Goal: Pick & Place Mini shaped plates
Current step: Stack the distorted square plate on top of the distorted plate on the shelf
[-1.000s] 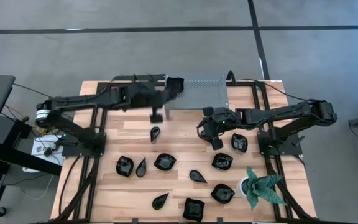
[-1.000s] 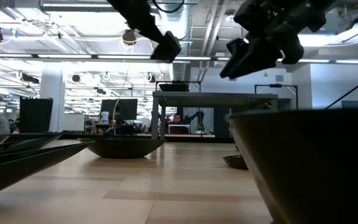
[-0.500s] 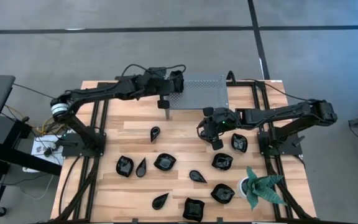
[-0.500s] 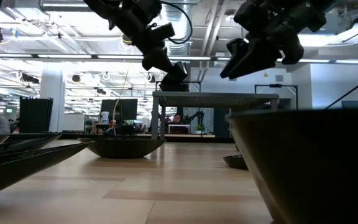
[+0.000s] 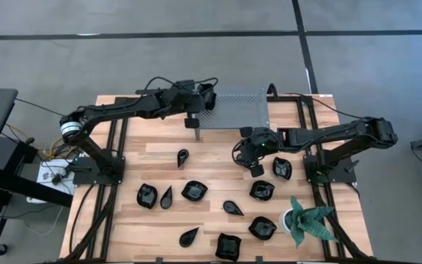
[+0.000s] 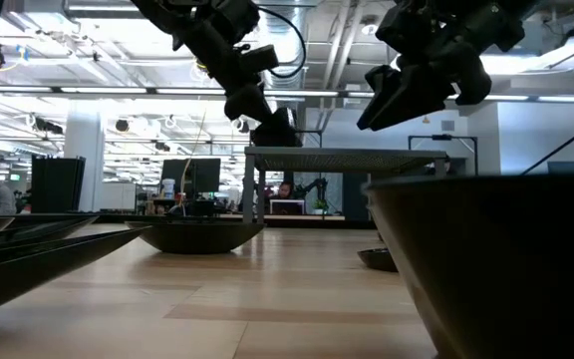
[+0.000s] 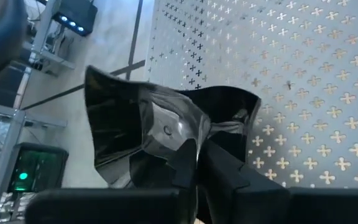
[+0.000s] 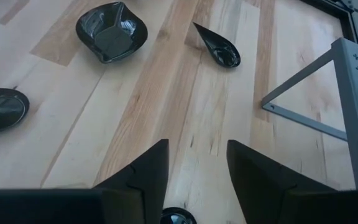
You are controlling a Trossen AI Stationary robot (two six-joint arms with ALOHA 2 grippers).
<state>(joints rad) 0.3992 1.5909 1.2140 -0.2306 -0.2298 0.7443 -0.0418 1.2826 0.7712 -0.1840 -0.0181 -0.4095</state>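
Several glossy black mini shaped plates lie flat on the wooden table, among them a square one (image 5: pixel 194 191), a teardrop (image 5: pixel 183 156) and another square one (image 5: pixel 282 168). My left gripper (image 5: pixel 204 100) is over the left end of the grey perforated shelf (image 5: pixel 242 110) and is shut on a square black plate (image 7: pixel 166 130). My right gripper (image 5: pixel 250 152) hangs open above the table in front of the shelf, over bare wood (image 8: pixel 194 124), with a small plate (image 8: pixel 178 218) just below its fingers. My left gripper pinches the square plate at its rim (image 7: pixel 194 146), with one finger (image 7: pixel 185 165) on the inner side and the other (image 7: pixel 225 171) on the outer side. The plate is tilted over the shelf's left end (image 7: pixel 185 56). Whether it touches the shelf, I cannot tell.
A green spiky plant (image 5: pixel 310 220) stands in a pot at the table's near right corner. The shelf's leg and brace (image 8: pixel 303 93) stand near my right gripper. Bare wood lies between the teardrop plate and the shelf.
My left arm has swung toward the table's far edge, and its gripper, still shut on the plate, has come down to the shelf's left end. In the last half second it has hardly moved.
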